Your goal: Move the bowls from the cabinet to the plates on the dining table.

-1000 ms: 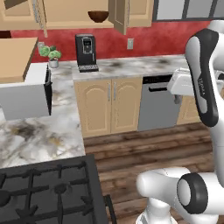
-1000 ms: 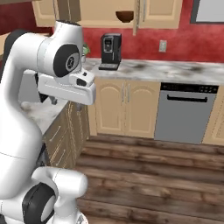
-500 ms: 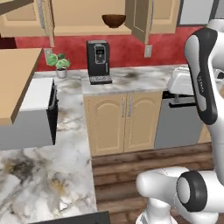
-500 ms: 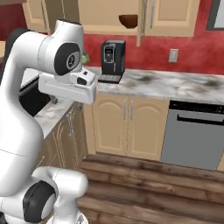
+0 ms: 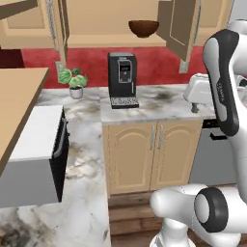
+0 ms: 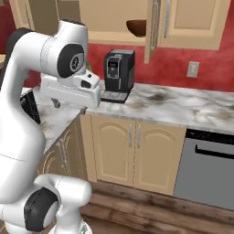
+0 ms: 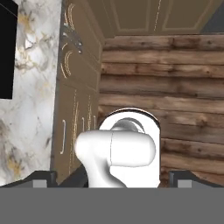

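One dark brown bowl (image 5: 144, 27) sits on the shelf of the open upper cabinet (image 5: 114, 41), above a black coffee machine. In the right base view the bowl (image 6: 136, 27) is partly hidden behind a cabinet door (image 6: 154, 27). My gripper (image 6: 69, 107) hangs level with the countertop, well below and in front of the bowl, pointing down. It is open and holds nothing. From the left base view the gripper (image 5: 195, 107) shows beside the white arm. In the hand view the fingertips (image 7: 43, 177) stand wide apart over the wooden floor. The dining table and plates are out of view.
A black coffee machine (image 5: 122, 79) and a small potted plant (image 5: 75, 82) stand on the marble counter (image 5: 159, 103). Open cabinet doors (image 5: 179, 26) jut out at head height. A grey dishwasher (image 6: 208, 171) sits to the right. A white appliance (image 5: 34, 144) stands at left.
The whole scene has shifted and grown larger: the base has driven toward the counter with the coffee machine. The stove has left the view. The arm keeps its pose, gripper still open.
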Robot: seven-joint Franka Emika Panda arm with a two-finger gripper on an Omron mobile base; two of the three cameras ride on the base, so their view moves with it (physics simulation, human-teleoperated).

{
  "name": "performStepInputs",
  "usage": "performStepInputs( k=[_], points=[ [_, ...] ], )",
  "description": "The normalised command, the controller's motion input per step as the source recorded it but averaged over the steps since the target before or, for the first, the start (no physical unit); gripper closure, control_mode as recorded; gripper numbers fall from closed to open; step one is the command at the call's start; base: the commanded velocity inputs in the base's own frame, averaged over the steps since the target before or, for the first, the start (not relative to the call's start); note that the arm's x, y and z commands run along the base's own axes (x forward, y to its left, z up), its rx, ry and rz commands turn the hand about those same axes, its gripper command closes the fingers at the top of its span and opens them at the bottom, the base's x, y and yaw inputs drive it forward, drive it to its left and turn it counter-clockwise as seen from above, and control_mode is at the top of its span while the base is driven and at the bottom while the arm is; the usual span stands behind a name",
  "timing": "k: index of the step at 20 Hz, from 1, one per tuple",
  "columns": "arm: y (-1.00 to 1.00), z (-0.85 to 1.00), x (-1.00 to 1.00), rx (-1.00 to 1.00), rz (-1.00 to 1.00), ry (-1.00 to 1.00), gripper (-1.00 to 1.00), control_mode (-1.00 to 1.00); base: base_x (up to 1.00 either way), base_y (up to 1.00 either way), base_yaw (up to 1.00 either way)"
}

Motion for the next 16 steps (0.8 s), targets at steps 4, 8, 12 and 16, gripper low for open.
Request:
performStepInputs(
  k=[4,8,12,16],
  points=[
    [0.0,0.0,0.0,0.0,0.0,0.0,-1.0,1.0,0.94,0.01,0.16],
    [0.0,0.0,0.0,0.0,0.0,0.0,-1.0,1.0,0.98,0.0,0.15],
    [0.0,0.0,0.0,0.0,0.0,0.0,-1.0,1.0,0.76,0.0,0.13],
    [0.0,0.0,0.0,0.0,0.0,0.0,-1.0,1.0,0.57,0.08,0.09]
  ],
)
